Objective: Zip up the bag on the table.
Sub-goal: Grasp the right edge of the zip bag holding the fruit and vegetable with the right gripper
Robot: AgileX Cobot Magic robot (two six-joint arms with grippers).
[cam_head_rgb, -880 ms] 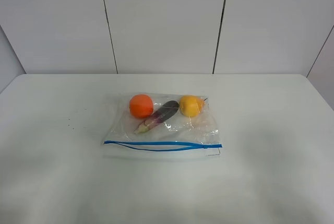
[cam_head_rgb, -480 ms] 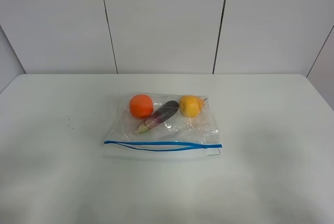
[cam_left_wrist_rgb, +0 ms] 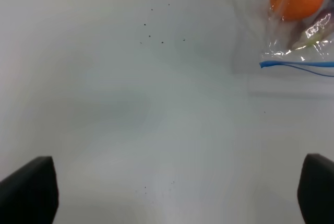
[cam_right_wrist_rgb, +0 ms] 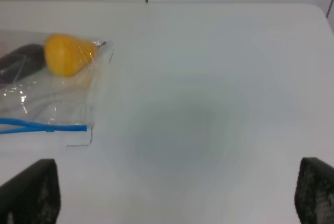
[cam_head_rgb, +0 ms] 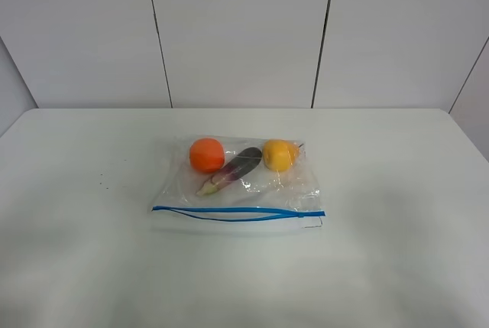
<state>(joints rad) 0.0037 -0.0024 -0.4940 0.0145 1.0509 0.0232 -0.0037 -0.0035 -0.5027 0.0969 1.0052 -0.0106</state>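
Note:
The clear plastic bag (cam_head_rgb: 237,186) lies flat in the middle of the white table (cam_head_rgb: 397,190), its blue zipper strip (cam_head_rgb: 237,212) along the near edge, the two lines bowed apart in the middle. Inside sit an orange fruit (cam_head_rgb: 206,154), a purple eggplant (cam_head_rgb: 231,170) and a yellow fruit (cam_head_rgb: 279,154). In the left wrist view the bag's left corner (cam_left_wrist_rgb: 297,41) shows; the left gripper (cam_left_wrist_rgb: 172,192) is open, both fingertips (cam_left_wrist_rgb: 28,190) wide apart over bare table. The right wrist view shows the bag's right end (cam_right_wrist_rgb: 52,93); the right gripper (cam_right_wrist_rgb: 172,192) is open too, beside the bag.
White wall panels (cam_head_rgb: 237,30) stand behind the table's far edge. A few small dark specks (cam_left_wrist_rgb: 156,25) dot the tabletop left of the bag. Neither arm appears in the exterior high view.

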